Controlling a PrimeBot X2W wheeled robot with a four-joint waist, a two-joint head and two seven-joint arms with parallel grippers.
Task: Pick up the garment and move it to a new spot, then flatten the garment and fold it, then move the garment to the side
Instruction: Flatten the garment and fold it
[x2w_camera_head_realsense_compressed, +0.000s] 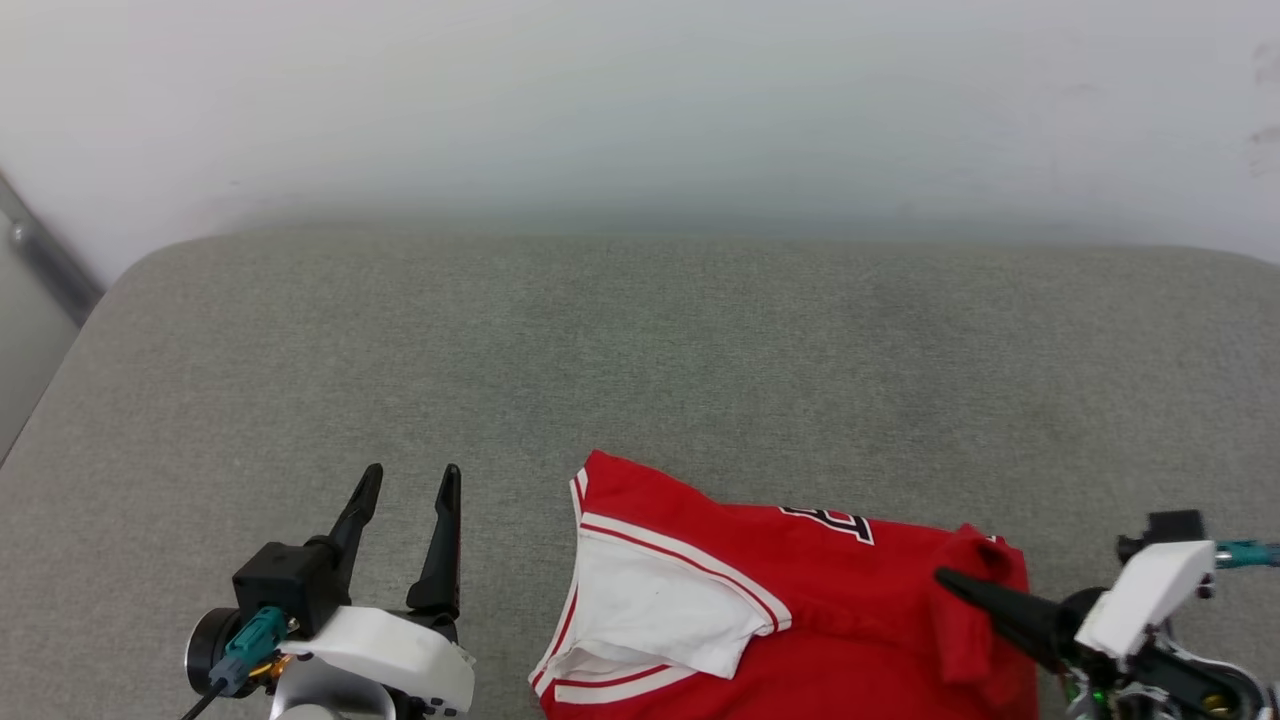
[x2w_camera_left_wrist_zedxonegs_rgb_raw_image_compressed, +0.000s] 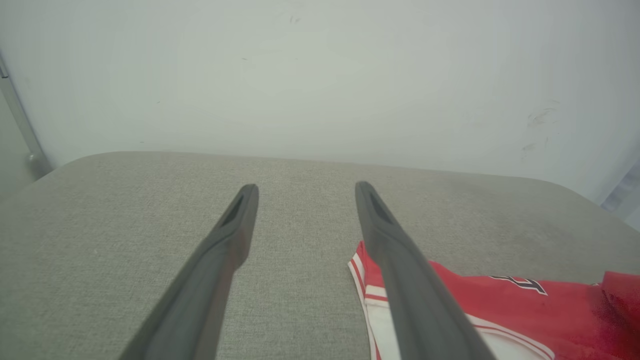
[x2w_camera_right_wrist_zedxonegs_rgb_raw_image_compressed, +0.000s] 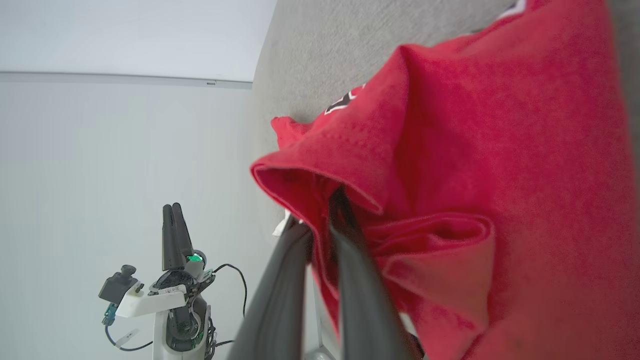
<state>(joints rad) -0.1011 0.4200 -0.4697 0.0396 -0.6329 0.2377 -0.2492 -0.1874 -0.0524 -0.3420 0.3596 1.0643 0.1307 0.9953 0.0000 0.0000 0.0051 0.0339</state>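
Note:
The garment (x2w_camera_head_realsense_compressed: 850, 600) is a red shirt with a white sleeve (x2w_camera_head_realsense_compressed: 650, 600) and striped trim. It lies bunched at the near edge of the grey padded surface (x2w_camera_head_realsense_compressed: 640, 350), with part of its black print showing. My right gripper (x2w_camera_head_realsense_compressed: 950, 580) reaches in from the right and is shut on a raised fold of the garment's right edge. In the right wrist view the garment (x2w_camera_right_wrist_zedxonegs_rgb_raw_image_compressed: 500, 150) drapes over my right gripper (x2w_camera_right_wrist_zedxonegs_rgb_raw_image_compressed: 325, 210), whose fingers pinch the red hem. My left gripper (x2w_camera_head_realsense_compressed: 405, 485) stands open to the left of the shirt, apart from it. In the left wrist view my left gripper (x2w_camera_left_wrist_zedxonegs_rgb_raw_image_compressed: 306, 192) holds nothing and the garment (x2w_camera_left_wrist_zedxonegs_rgb_raw_image_compressed: 500, 305) lies at lower right.
A white wall (x2w_camera_head_realsense_compressed: 640, 100) rises behind the padded surface. A metal rail (x2w_camera_head_realsense_compressed: 40, 260) runs past the rounded far left corner. Bare grey padding stretches beyond and to the left of the shirt.

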